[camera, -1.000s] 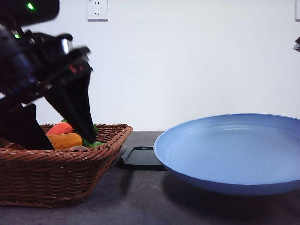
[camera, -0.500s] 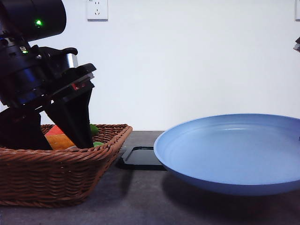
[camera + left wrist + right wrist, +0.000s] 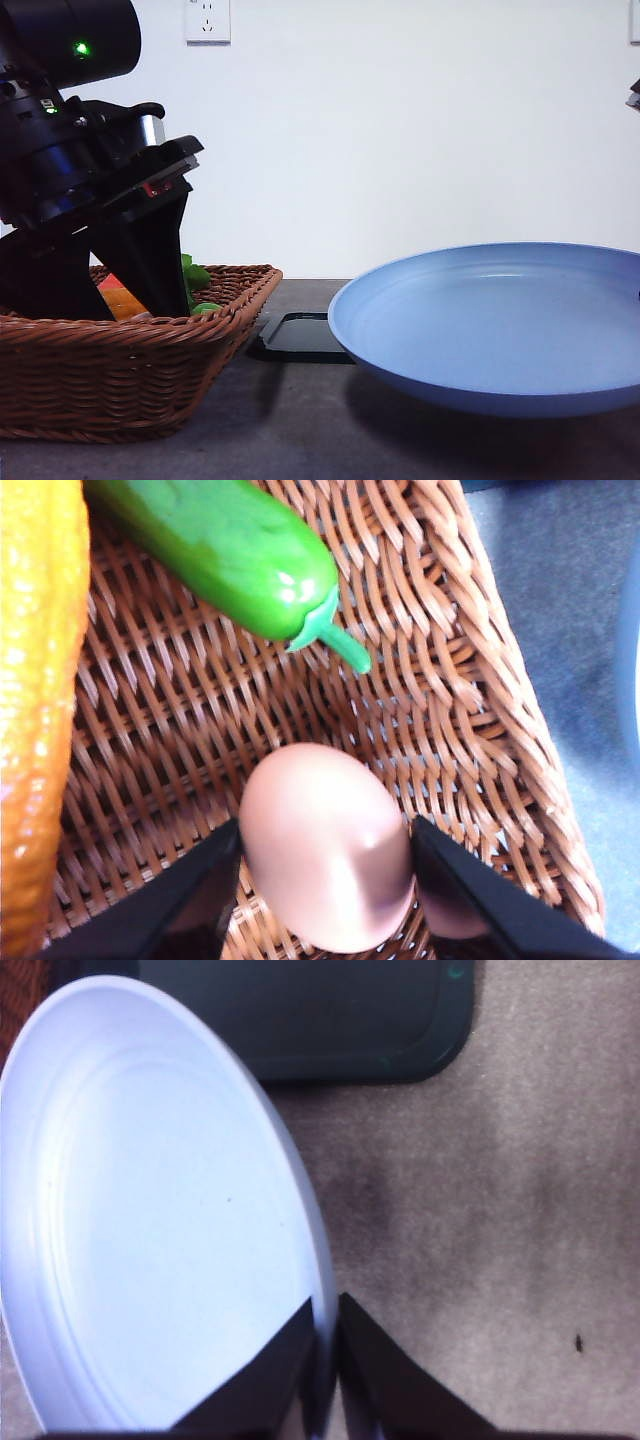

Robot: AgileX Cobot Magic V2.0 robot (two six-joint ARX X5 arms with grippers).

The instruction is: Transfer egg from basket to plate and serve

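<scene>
The pinkish-brown egg (image 3: pixel 325 845) lies on the floor of the brown wicker basket (image 3: pixel 450 680), near one side wall. My left gripper (image 3: pixel 325 890) reaches down into the basket (image 3: pixel 120 370), and its black fingers (image 3: pixel 195 900) press against both sides of the egg. In the front view the left gripper (image 3: pixel 105 300) has its tips hidden behind the basket rim. The light blue plate (image 3: pixel 490 320) hangs tilted above the table at the right. My right gripper (image 3: pixel 322 1380) is shut on the plate (image 3: pixel 150 1210) at its rim.
A green vegetable (image 3: pixel 220 550) and an orange corn cob (image 3: pixel 35 710) share the basket with the egg. A flat black tray (image 3: pixel 300 335) lies on the grey table between basket and plate, behind them. A white wall stands close behind.
The left gripper has sunk deeper into the basket and its fingers have drawn closer together, now covering most of the vegetables. The plate and right arm have stayed still.
</scene>
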